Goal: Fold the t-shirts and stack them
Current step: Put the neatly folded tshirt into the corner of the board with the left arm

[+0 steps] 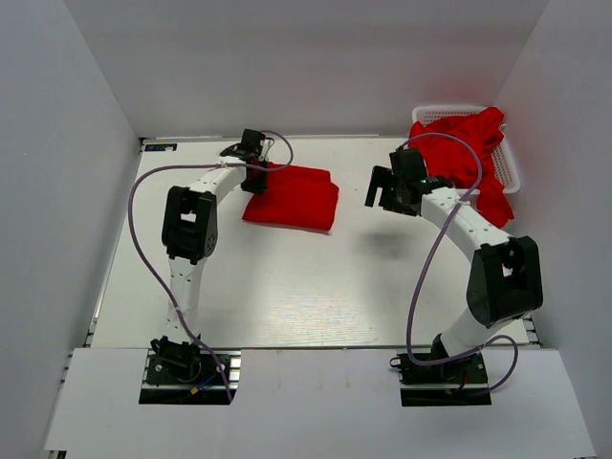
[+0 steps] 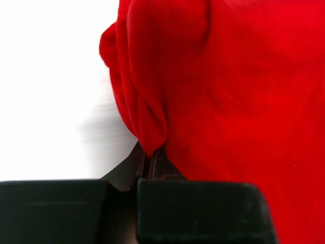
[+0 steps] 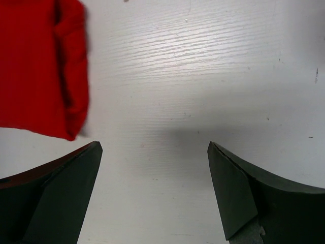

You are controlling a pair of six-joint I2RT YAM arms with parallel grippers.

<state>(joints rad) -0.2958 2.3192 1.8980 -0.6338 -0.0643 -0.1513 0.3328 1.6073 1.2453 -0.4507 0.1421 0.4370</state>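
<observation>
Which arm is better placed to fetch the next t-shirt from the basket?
Right. The right claw is open and empty, hovering near the basket of heaped t-shirts; the left claw is shut on an edge of the folded t-shirt, farther away.

You've got bright, even overhead light and only faint soft shadows on the table (image 1: 287,287). Left wrist view: tabletop blown out to white, t-shirt (image 2: 244,101) slightly soft, left gripper (image 2: 148,161) blurred up close. Right wrist view: sharp wood grain, one diffuse shadow mid-frame.
</observation>
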